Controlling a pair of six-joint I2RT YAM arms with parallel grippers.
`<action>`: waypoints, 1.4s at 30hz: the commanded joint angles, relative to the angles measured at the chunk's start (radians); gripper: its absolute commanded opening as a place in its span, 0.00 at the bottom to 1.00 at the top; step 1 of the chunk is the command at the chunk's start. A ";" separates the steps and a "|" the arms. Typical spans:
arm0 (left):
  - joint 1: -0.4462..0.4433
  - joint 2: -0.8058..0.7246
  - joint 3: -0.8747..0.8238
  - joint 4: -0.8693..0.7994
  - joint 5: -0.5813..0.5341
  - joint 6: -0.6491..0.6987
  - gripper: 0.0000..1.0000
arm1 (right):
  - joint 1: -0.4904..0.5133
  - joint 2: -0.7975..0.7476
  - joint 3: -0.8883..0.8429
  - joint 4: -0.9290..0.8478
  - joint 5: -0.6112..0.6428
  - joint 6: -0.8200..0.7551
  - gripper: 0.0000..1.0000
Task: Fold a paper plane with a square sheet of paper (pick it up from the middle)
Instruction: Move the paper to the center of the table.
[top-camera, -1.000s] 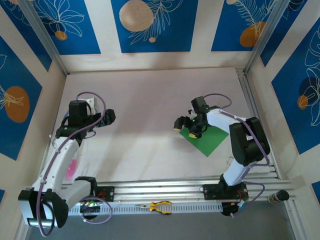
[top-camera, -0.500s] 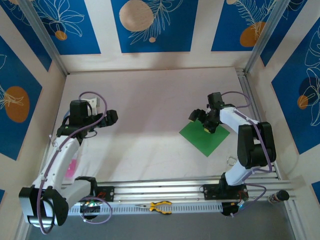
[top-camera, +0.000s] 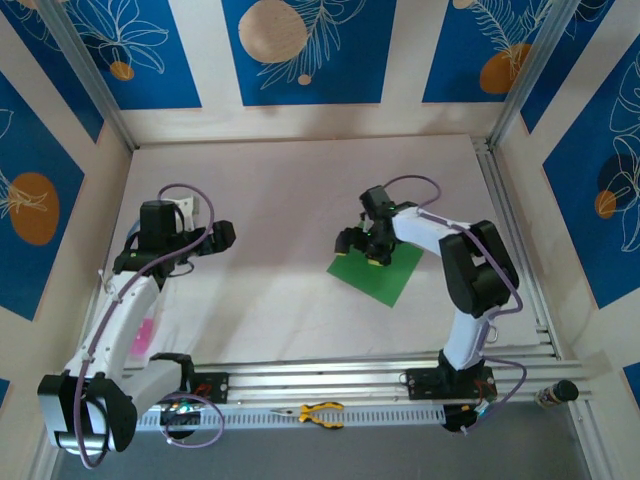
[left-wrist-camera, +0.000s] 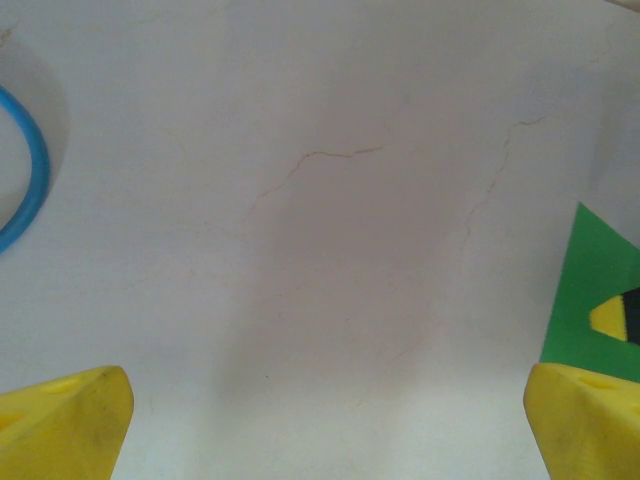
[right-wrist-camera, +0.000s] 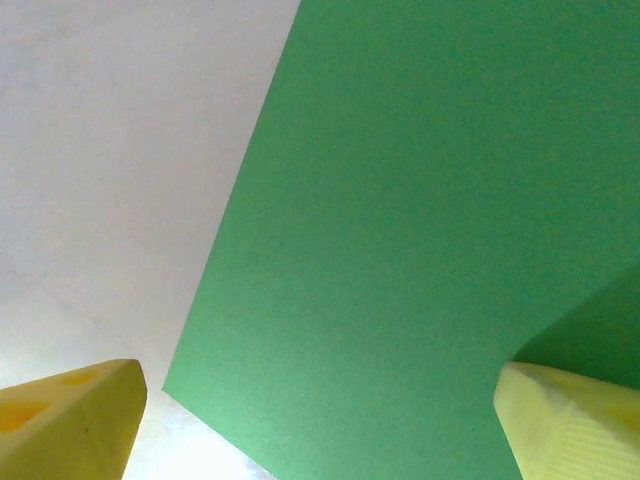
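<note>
Just beneath the right pincer (top-camera: 362, 250) lies the green sheet (top-camera: 374, 278).

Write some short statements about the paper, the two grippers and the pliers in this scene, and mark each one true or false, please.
1. The square sheet of paper has a square outline, not a dart shape. True.
2. The left gripper is shut on the paper. False: it is open over the bare table, well apart from the sheet.
3. The right gripper is open, with the green sheet below its fingers. True.
4. The yellow-handled pliers lie on the green sheet. False: they lie on the rail at the near edge, between the two arm bases.
</note>
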 joint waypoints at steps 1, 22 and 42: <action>0.007 -0.026 -0.001 -0.030 -0.013 0.020 1.00 | 0.078 0.088 0.034 -0.035 -0.044 -0.030 0.92; 0.007 -0.005 0.053 -0.061 0.048 -0.013 1.00 | 0.284 0.195 0.196 0.037 -0.217 -0.119 0.91; -0.015 0.061 0.045 -0.031 0.161 -0.113 0.94 | 0.298 -0.038 0.129 0.182 -0.123 -0.088 0.95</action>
